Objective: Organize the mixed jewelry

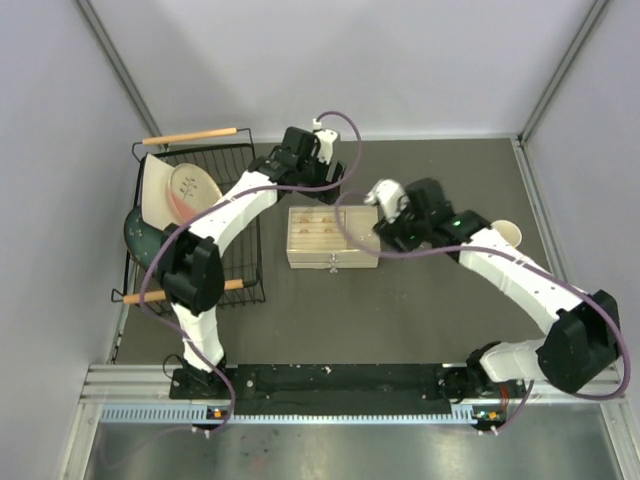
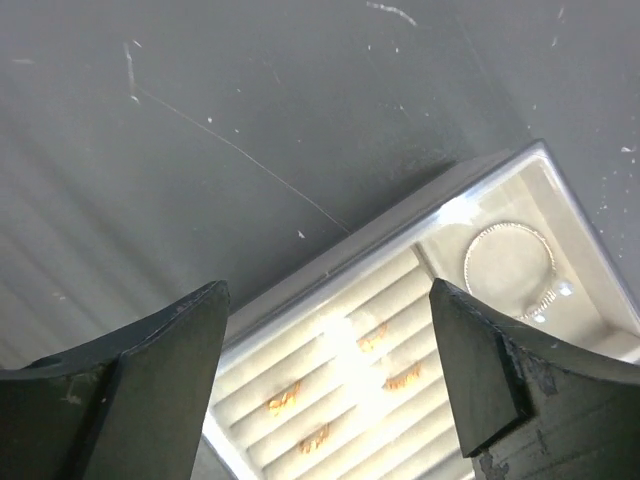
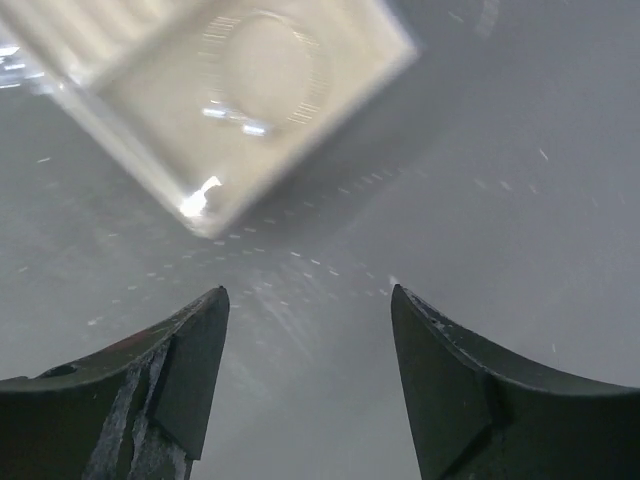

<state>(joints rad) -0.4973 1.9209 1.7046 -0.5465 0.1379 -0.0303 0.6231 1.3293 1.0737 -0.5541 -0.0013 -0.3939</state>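
The beige slotted tray box [image 1: 332, 237] sits open mid-table. In the left wrist view several gold-copper rings [image 2: 283, 401] sit in the box's slots [image 2: 300, 355]. The thin silver bracelet hoop [image 2: 467, 265] lies in the square end compartment. My left gripper [image 2: 328, 290] is open and empty, above the box's far edge [image 1: 305, 170]. My right gripper [image 3: 310, 290] is open and empty over bare table just off the box's right end [image 1: 392, 235]. The bracelet [image 3: 318, 75] shows blurred at the top left of the right wrist view.
A black wire dish rack [image 1: 245, 275] with wooden handles stands at the left, holding a cream plate [image 1: 185, 190] and a dark green bowl [image 1: 140, 235]. A yellow cup [image 1: 508, 235] stands at the right edge. Grey walls enclose the table.
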